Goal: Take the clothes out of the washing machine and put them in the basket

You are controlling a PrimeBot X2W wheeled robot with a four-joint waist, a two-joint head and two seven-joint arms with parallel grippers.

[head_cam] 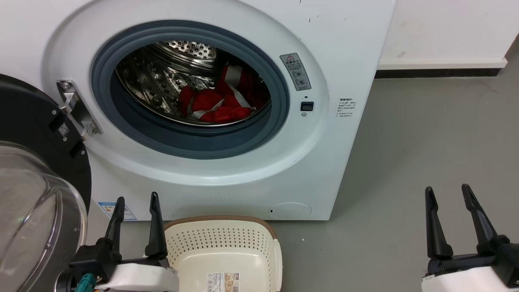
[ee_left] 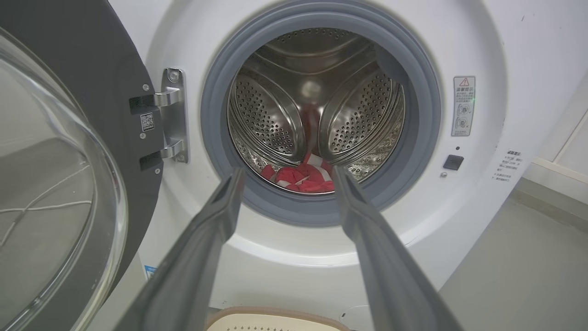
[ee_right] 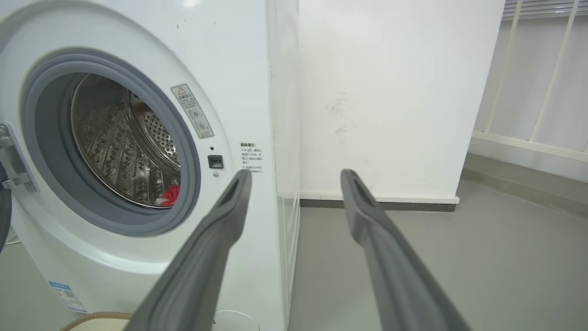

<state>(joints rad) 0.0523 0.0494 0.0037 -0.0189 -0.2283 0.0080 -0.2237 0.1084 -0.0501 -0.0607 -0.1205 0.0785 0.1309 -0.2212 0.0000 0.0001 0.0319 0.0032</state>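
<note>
Crumpled red striped clothes (head_cam: 219, 107) in perforated steel drum (head_cam: 162, 81); oval cream basket (head_cam: 219, 239) below; both jaws apart.

One washer (head_cam: 227, 178), one red garment (head_cam: 221, 101) in its drum, one basket (head_cam: 223, 247) — and two grippers, left (head_cam: 137, 200) and right (head_cam: 448, 191).

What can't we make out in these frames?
- clothes: head view, lower part sits behind the door seal; full shape unclear.
- basket: head view, near half and its label cut off by the bottom edge.
- warning sticker: head view, print too small to read.
- door: head view, cut off by the left edge.
</note>
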